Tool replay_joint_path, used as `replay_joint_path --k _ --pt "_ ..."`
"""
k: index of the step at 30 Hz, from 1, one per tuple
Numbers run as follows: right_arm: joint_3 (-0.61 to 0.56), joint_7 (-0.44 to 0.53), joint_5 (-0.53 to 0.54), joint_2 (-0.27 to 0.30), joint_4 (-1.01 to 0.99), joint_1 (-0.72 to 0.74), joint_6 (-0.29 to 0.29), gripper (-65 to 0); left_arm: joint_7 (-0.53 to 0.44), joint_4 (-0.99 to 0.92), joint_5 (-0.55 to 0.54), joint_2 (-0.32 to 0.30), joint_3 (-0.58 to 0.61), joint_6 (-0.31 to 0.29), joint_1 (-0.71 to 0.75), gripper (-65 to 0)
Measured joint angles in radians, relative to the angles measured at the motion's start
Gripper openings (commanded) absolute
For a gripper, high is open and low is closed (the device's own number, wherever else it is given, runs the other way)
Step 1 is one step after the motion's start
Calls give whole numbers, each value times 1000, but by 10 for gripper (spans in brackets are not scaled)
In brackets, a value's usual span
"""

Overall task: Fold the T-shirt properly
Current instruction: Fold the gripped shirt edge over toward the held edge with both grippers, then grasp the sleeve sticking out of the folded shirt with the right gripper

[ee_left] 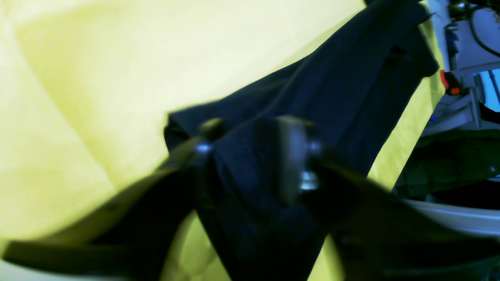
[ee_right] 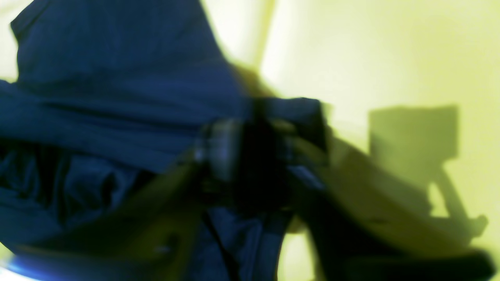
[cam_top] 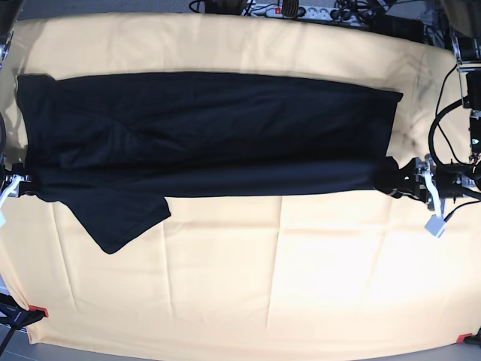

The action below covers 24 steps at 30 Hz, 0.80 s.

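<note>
The black T-shirt lies stretched sideways across the pale yellow-cream cloth, folded lengthwise into a long band. One sleeve sticks out toward the front left. My left gripper is opening to let go of the shirt's right end. In the left wrist view the gripper is letting go of dark fabric. My right gripper is opening to let go of the shirt's left end. In the right wrist view the gripper is blurred and is letting go of bunched fabric.
The cloth covers the whole table; red clips hold its front corners. Cables and a power strip lie behind the back edge. Arm hardware and wires stand at the right edge.
</note>
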Motion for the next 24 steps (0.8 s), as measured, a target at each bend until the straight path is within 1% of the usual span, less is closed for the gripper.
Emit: replay_joint_path --k 1,8,12,13,14,16,17,19,20,21,22,23,24 --pt "0 0 27 5 0 1 0 -291 -1 0 5 -2 0 14 0 -268" --pt "0 0 217 5 0 91 0 -286 -2 0 6 -1 0 14 0 -268" --pt "1 3 213 0 0 150 0 -286 -1 0 5 0 0 5 0 -268" --pt "1 19 188 -7 0 159 0 -286 -1 0 5 0 0 -10 0 -268" --pt "2 39 158 -20 0 165 0 -286 0 0 5 -1 0 -13 0 -268" --pt "3 106 66 -68 0 165 -4 -286 -1 0 5 -1 0 -14 0 -268" --pt "3 135 -7 -100 0 164 -4 -286 -1 0 14 -1 0 -14 0 -268" --pt "2 164 -163 -168 0 158 -6 -286 -1 0 52 -1 0 -14 -1 -268" --pt "2 177 -214 -197 -2 154 -3 -286 0 0 60 -1 0 -14 0 -268" --pt "0 196 -242 -222 -2 149 3 -286 -1 0 69 0 0 -14 0 -268" --pt "0 234 -274 -240 -2 148 1 -286 -1 0 89 -1 0 -14 -1 -268" --pt "0 253 -312 -251 -2 149 -4 -286 -2 0 106 -3 0 -14 -1 -268" --pt "0 269 -344 -258 -2 154 -29 -286 -6 0 122 -4 0 -14 0 -268"
